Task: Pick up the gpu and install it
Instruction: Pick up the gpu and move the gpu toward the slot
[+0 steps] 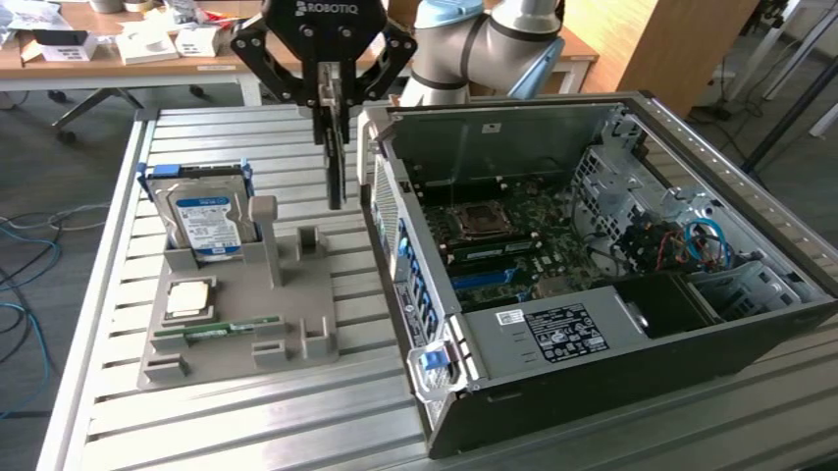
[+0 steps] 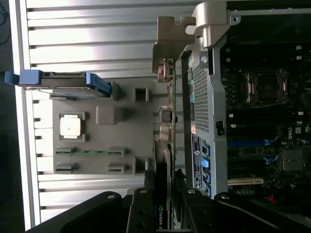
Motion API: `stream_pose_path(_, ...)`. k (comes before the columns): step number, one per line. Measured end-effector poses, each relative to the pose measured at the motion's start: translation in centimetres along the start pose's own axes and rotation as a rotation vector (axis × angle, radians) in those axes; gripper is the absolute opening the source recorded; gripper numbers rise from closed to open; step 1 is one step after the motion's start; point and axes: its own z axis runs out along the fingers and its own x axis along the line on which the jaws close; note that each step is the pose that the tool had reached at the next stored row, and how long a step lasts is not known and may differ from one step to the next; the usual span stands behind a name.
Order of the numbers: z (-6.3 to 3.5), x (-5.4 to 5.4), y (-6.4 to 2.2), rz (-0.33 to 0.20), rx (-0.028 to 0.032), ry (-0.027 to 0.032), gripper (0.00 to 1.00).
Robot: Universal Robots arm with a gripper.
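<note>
Metal counter (image 1: 262, 412): a slatted top carries a grey holder (image 1: 308, 294) on the exterior view's left and an open case (image 1: 590, 392) on its right.
Gpu (image 1: 337, 157): hangs edge-on and upright in the air, clear of the counter, between the holder and the case's rear wall and just beside that wall.
Gripper (image 1: 336, 93): sits directly above the card, jaws clamped on its upper edge, one on each face.
Bracket (image 2: 167, 51): the card's silver end plate, at the end far from the jaws, close to the case's rear corner.
Holder: carries a hard drive (image 1: 207, 216) standing in a slot and a memory stick (image 1: 230, 329) standing on its long edge in slots.
Motherboard (image 1: 524, 245): exposed inside the case, with no card seated in it as far as can be seen.
Handling: probably light and stiff but fragile; the fan, the bare board and the edge contacts look easy to damage by a pinch or a knock.
Hold: the long edge near mid-length looks best, flat faces between the pads, much as gripped now; a hold nearer one end would likely let the card tilt.
</note>
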Motion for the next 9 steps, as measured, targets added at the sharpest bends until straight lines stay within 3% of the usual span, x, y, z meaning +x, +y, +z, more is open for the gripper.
stream_pose_path(9, 0.01, -1.7, 0.12, 0.0, 0.0, 0.0, 0.26)
